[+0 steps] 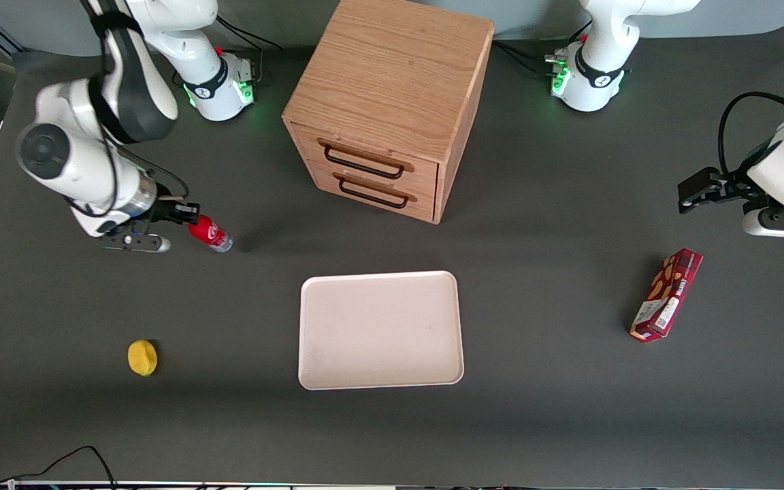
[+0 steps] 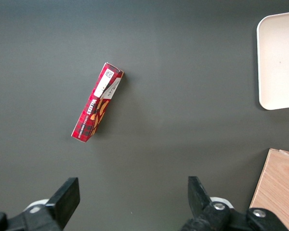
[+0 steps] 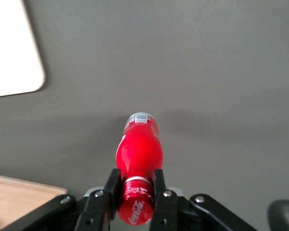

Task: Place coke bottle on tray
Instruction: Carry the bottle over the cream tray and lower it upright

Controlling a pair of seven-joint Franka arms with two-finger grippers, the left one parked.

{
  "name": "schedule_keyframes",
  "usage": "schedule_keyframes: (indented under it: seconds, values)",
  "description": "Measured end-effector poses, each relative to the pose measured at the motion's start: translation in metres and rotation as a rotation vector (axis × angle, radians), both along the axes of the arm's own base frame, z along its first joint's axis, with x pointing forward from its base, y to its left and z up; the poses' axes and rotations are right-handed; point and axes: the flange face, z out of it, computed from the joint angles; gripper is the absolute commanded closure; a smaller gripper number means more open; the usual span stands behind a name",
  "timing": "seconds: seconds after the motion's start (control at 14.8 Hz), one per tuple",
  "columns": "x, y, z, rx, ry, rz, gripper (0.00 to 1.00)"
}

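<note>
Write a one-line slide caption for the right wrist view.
The hand grips the coke bottle near its cap, tray nearby.

Glossy plastic coke bottle (image 3: 138,149); matt tray (image 1: 380,331); grained wooden cabinet (image 1: 392,75)

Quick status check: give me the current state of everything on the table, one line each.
gripper: shut on the coke bottle's cap end.
coke bottle: capped, held, not on tray.
tray: nothing on it.
drawer cabinet: both drawers closed.
snack box: lying flat, closed.
yellow object: resting on table.
</note>
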Motion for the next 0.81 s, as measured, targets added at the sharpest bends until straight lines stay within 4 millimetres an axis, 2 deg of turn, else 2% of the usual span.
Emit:
schedule_keyframes:
  seconds: [0.2, 0.27, 0.34, 0.41, 0.54, 0.68, 0.81]
  values:
    - [0.018, 0.01, 0.103, 0.007, -0.019, 0.0, 1.0]
    - [0.026, 0.015, 0.127, 0.01, -0.017, -0.018, 1.0]
    - [0.038, 0.023, 0.142, 0.014, -0.009, -0.044, 1.0]
    - [0.053, 0.035, 0.148, 0.021, -0.001, -0.071, 1.0]
    - [0.091, 0.069, 0.137, 0.053, 0.005, -0.146, 1.0]
    - [0.13, 0.106, 0.1, 0.09, 0.008, -0.25, 1.0]
    - [0.163, 0.137, 0.053, 0.125, -0.022, -0.347, 1.0]
